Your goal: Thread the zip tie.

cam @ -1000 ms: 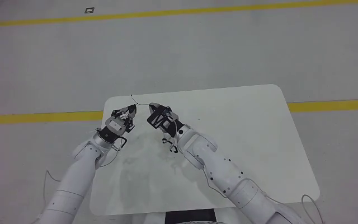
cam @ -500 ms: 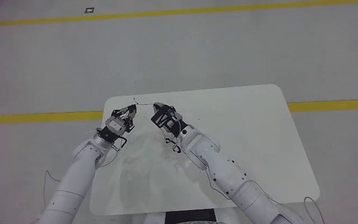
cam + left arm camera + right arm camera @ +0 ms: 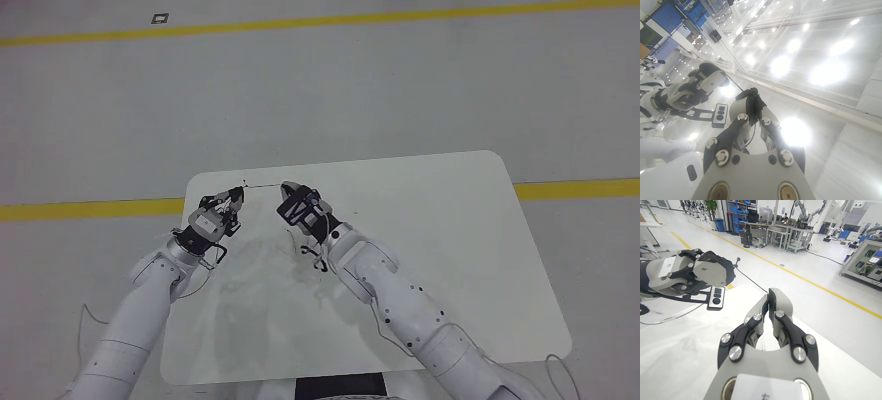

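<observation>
Found black zip tie [image 3: 751, 279] off the counter [image 3: 450, 230], suspended in the air near its far left corner. Recorded as a thin straight line spanning the gap between left gripper [image 3: 731, 269] and right gripper [image 3: 768, 295]. Noted right fingers [image 3: 780, 302] clenched pad to pad on one end of the strap, pinching it at the very front of the pads. Noted left fingers [image 3: 721, 260], wrapped in black covering, clenched on the other end, with the small head protruding just beyond them. Confirmed from the top view: both grippers raised, near one another, not touching, joined only by the strap.
</observation>
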Controlling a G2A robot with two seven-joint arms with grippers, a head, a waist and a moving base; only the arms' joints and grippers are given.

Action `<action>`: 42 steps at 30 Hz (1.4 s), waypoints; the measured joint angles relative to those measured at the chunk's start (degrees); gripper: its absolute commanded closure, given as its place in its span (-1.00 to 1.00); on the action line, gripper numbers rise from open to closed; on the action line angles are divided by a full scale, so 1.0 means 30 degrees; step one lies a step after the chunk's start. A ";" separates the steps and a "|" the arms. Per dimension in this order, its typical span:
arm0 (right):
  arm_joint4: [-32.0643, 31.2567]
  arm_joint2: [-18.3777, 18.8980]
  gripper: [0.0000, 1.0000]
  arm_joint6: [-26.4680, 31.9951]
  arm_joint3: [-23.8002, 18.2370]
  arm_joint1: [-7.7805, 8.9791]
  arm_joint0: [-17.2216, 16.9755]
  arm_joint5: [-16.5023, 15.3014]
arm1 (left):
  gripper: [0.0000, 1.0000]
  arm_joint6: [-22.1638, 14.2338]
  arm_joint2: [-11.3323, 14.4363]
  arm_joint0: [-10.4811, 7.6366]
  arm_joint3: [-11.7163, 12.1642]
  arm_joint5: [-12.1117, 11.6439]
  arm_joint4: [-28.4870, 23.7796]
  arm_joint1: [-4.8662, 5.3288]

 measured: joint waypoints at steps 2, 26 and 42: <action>0.0000 0.0055 1.00 0.0017 -0.0042 0.0040 -0.0055 0.0034 | 1.00 0.0000 0.0000 0.0000 0.0000 0.0000 0.0000 0.0000; 0.0000 -0.1444 0.10 0.0354 0.0123 0.0649 0.0589 -0.0702 | 1.00 0.0000 0.0000 0.0000 0.0000 0.0000 0.0000 0.0000; 0.0296 -0.2023 0.34 -0.0023 0.0073 0.0667 0.0890 -0.0560 | 1.00 0.0000 0.0000 0.0000 0.0000 0.0000 0.0000 0.0000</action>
